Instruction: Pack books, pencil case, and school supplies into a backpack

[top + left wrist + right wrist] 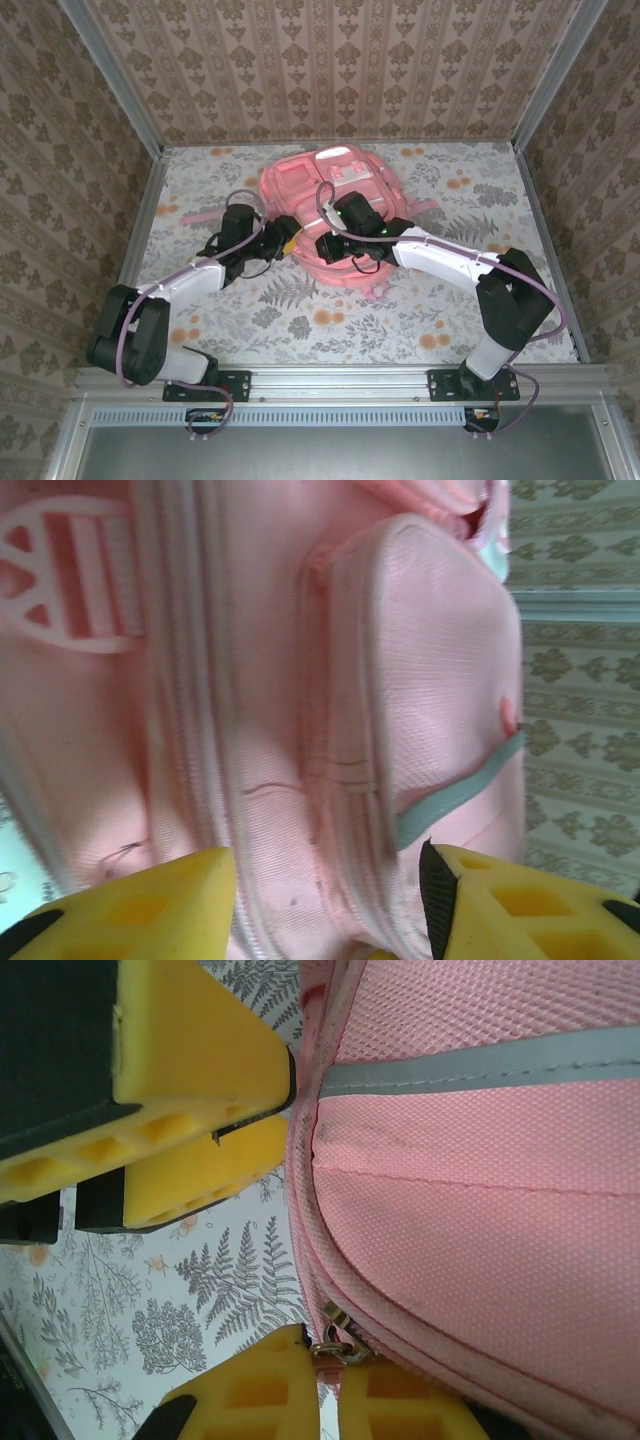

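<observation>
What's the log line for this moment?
left hand: astride backpack seam, grip unclear | right hand: pinching zipper pull

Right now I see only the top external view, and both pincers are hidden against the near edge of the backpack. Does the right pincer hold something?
Observer: The right wrist view shows the right pincer closed on a small metal zip pull at the edge of the backpack.
Operator: And the left pincer?
Observer: In the left wrist view the left pincer is open wide, close over the pink fabric.
Operator: What lies in front of it?
Observer: A padded pocket crossed by a pale stripe.
</observation>
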Motion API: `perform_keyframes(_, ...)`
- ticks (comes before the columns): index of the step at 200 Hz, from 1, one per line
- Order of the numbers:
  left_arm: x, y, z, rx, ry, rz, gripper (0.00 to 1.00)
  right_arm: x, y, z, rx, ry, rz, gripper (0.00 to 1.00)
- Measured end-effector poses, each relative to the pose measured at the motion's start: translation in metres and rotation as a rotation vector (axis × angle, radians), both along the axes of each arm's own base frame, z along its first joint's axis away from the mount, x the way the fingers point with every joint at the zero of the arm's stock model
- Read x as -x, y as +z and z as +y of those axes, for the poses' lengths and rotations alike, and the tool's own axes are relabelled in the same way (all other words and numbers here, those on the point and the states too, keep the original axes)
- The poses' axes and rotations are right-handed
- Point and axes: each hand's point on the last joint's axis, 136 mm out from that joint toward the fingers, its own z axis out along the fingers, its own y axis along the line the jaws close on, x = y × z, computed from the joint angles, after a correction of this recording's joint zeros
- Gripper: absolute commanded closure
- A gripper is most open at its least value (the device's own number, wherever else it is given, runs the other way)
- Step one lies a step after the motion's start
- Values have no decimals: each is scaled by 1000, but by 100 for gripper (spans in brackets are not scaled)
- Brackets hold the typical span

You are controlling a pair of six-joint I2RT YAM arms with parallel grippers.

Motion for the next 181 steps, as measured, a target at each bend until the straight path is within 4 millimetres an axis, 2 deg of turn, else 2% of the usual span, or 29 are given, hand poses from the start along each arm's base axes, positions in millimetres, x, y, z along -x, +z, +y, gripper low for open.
perform_keyframes(42, -2, 6, -7, 28, -5, -20, 51, 1, -1, 2, -7, -2, 12, 100)
perform_keyframes(66, -4, 1, -15, 34, -21, -10, 60, 1, -1, 5, -7, 5, 13, 100)
perform_keyframes(96, -1, -9, -22, 32, -33, 22, 90, 2, -3, 3, 14, -4, 14, 100)
perform_keyframes(112, -1, -10, -24, 31, -39, 30, 100, 2, -7, -1, 42, -19, 13, 100)
perform_keyframes(132, 0, -11, -24, 24, -43, 33, 100, 1, -8, -16, 108, -61, -25, 100)
perform_keyframes(153, 1, -13, -24, 9, -52, 25, 100, -1, -4, -46, 201, -121, -73, 100)
perform_keyframes(181, -1, -14, -20, -10, -59, 15, 100, -15, 1, -92, 295, -217, -113, 100)
